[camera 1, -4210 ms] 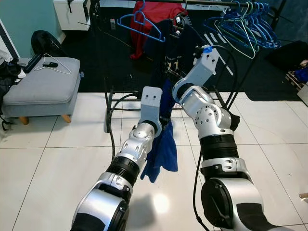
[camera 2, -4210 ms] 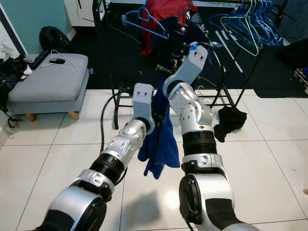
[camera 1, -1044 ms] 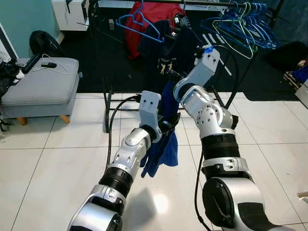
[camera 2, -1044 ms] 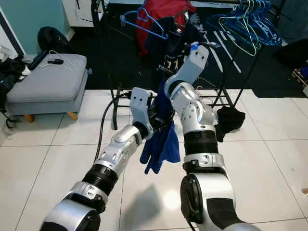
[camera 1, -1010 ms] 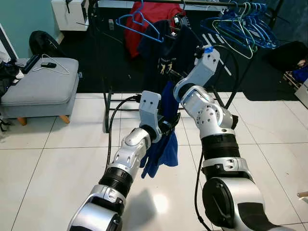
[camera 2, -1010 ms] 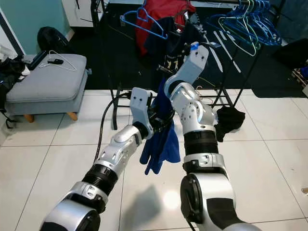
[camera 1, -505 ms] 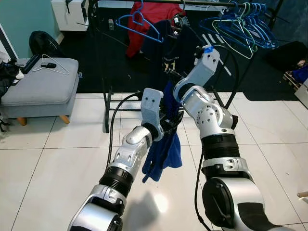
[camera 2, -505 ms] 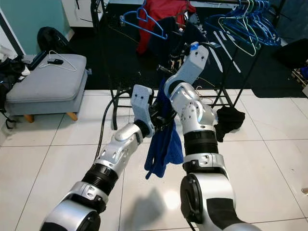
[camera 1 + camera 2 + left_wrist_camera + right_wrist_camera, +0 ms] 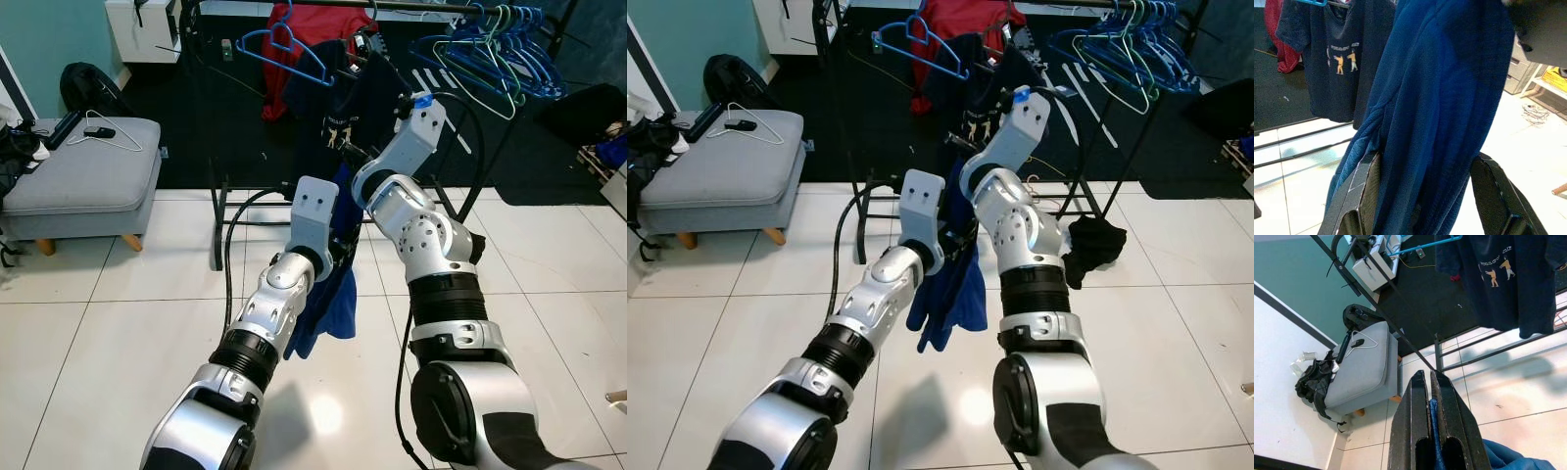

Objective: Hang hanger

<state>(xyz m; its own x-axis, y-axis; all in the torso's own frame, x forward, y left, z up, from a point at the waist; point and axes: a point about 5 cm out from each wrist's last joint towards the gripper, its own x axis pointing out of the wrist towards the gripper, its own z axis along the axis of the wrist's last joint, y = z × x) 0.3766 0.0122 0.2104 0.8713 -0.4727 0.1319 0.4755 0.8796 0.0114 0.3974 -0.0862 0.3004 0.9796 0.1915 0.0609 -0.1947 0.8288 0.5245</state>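
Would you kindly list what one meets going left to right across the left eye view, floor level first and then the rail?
Grey ottoman → blue garment between the arms → black cloth on the floor; on the rail: dark printed T-shirt → bunch of blue hangers.

One blue garment (image 9: pixel 333 299) hangs between two grippers, the left gripper (image 9: pixel 1422 196) and the right gripper (image 9: pixel 1429 431). One red garment (image 9: pixel 312 39) at 12 o'clock lies behind one dark printed T-shirt (image 9: pixel 1508 279) on one black rack (image 9: pixel 211 147). One blue hanger (image 9: pixel 284 49) hangs alone; a bunch of blue hangers (image 9: pixel 490 54) at 1 o'clock is too crowded to count. One grey ottoman (image 9: pixel 83 181) at 9 o'clock carries one white hanger (image 9: pixel 110 132). One black cloth (image 9: pixel 1092 245) lies on the floor
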